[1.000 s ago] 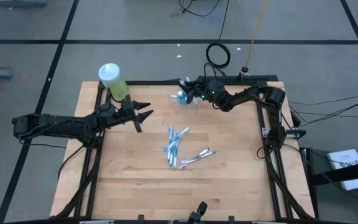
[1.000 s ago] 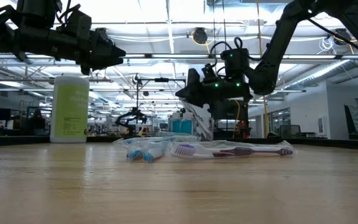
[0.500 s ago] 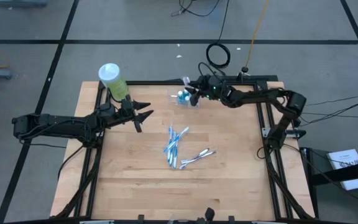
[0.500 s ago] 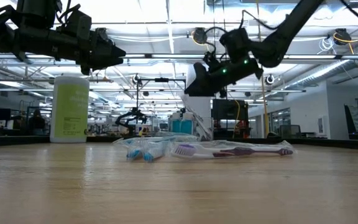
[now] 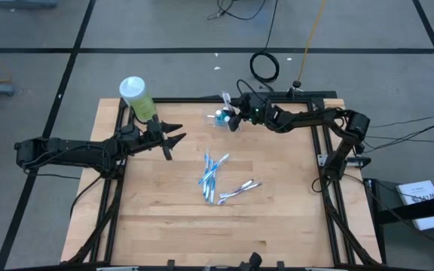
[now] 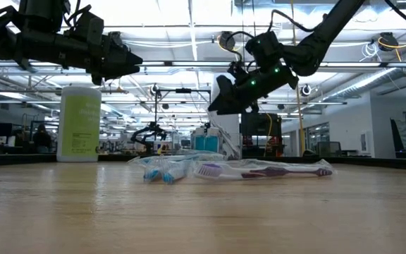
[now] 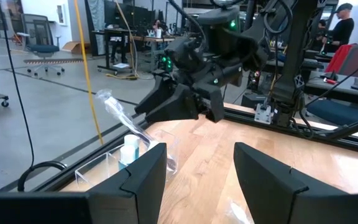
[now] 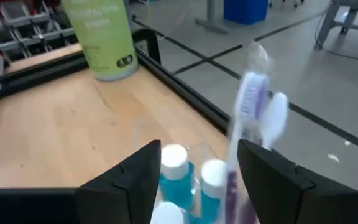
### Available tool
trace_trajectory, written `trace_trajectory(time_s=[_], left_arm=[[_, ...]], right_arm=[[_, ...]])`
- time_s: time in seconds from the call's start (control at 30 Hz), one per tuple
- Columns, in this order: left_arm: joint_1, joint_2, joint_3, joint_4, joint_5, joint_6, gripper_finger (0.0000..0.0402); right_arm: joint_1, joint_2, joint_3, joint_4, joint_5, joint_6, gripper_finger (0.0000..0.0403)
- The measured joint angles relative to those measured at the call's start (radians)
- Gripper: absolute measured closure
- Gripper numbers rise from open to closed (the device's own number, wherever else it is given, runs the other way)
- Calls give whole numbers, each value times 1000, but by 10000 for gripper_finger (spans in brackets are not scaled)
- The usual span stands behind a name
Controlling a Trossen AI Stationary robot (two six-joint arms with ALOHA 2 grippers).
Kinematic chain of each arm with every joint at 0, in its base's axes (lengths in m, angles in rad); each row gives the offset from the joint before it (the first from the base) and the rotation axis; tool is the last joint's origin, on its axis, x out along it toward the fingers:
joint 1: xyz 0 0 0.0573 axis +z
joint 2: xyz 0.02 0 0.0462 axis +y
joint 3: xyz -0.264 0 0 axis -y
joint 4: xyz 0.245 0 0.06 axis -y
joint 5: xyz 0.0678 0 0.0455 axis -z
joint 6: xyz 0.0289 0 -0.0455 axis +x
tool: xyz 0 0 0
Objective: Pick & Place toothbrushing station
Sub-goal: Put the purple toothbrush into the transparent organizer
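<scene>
A small clear cup [image 5: 218,117] stands on its base near the table's far edge. It holds small blue tubes with white caps [image 8: 174,163] and an upright wrapped purple toothbrush [image 8: 250,102]. My right gripper [image 5: 230,118] hovers open just above and to the right of the cup, tipped down toward it [image 6: 213,106]. Several blue and white toothbrushes [image 5: 212,177] and a purple one [image 5: 239,188] lie flat at mid-table. My left gripper [image 5: 178,138] waits open and empty above the table's left part.
A light-green bottle with a white cap [image 5: 136,96] stands at the far left corner, behind my left arm. A black frame rail [image 5: 277,99] runs along the far edge just behind the cup. Bare wood [image 5: 202,233] lies toward the near edge.
My right gripper has shifted slightly beside the cup and tipped its fingers downward while its arm stretched out along the far edge. The cup and the loose toothbrushes stand as before.
</scene>
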Motion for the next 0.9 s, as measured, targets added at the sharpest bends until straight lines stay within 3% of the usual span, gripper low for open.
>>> trace_trajectory(time_s=[0.6,0.9], left_arm=[[0,0,0,0,0,0,206],[0,0,0,0,0,0,206]], right_arm=[[-1,23,0,-134,0,-12,289],[5,-30,0,-125,-1,-84,295]])
